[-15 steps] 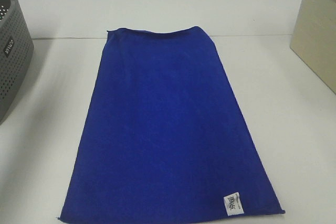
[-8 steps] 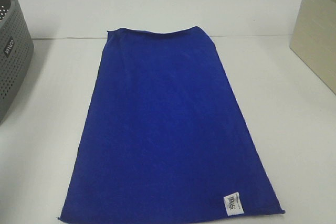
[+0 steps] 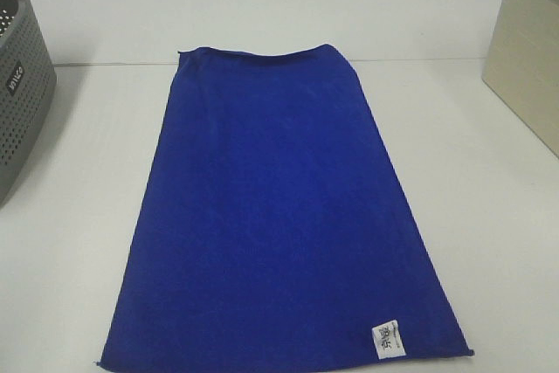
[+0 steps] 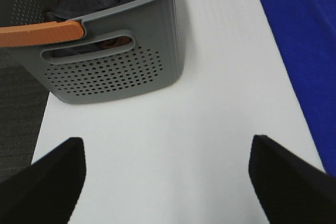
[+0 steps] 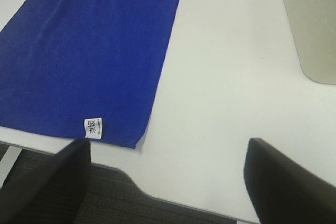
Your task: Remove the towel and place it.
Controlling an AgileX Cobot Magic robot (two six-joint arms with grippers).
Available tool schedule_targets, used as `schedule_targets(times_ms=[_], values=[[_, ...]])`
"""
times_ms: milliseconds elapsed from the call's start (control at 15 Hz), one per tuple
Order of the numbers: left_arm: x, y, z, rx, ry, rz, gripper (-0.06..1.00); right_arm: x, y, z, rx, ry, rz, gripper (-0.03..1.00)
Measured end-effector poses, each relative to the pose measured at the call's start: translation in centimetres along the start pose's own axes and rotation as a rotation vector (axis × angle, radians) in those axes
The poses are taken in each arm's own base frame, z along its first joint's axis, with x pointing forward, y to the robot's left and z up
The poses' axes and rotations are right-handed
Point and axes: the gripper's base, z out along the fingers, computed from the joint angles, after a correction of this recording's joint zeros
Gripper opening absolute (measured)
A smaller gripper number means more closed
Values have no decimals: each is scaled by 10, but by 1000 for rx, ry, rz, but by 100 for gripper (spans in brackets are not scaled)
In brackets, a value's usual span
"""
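Note:
The royal-blue towel (image 3: 279, 216) lies flat and spread out down the middle of the white table (image 3: 489, 216), its white tag (image 3: 389, 338) at the near right corner. It also shows in the right wrist view (image 5: 89, 51) and along the edge of the left wrist view (image 4: 304, 40). My left gripper (image 4: 168, 182) is open and empty over bare table between the grey basket (image 4: 115, 61) and the towel. My right gripper (image 5: 168, 182) is open and empty near the table's front edge, beside the towel's tagged corner. Neither gripper shows in the exterior view.
The grey perforated basket (image 3: 22, 85) stands at the left edge, holding dark clothes and an orange handle (image 4: 39, 32). A beige box (image 3: 528, 50) stands at the right. The table's front edge (image 5: 173, 200) drops to dark floor.

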Motion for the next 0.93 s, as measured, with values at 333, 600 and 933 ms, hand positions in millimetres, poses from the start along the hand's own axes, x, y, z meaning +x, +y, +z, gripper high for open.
schedule_targets(times_ms=[333, 600, 933], values=[[24, -11, -11, 106, -71, 7, 80, 28, -3, 26, -1, 21, -5, 78], [24, -12, -12, 113, -72, 5, 80, 25, -6, 31, 16, -23, -3, 78], [23, -13, -11, 69, -69, -28, 80, 24, -5, 33, 87, -27, 52, 78]])
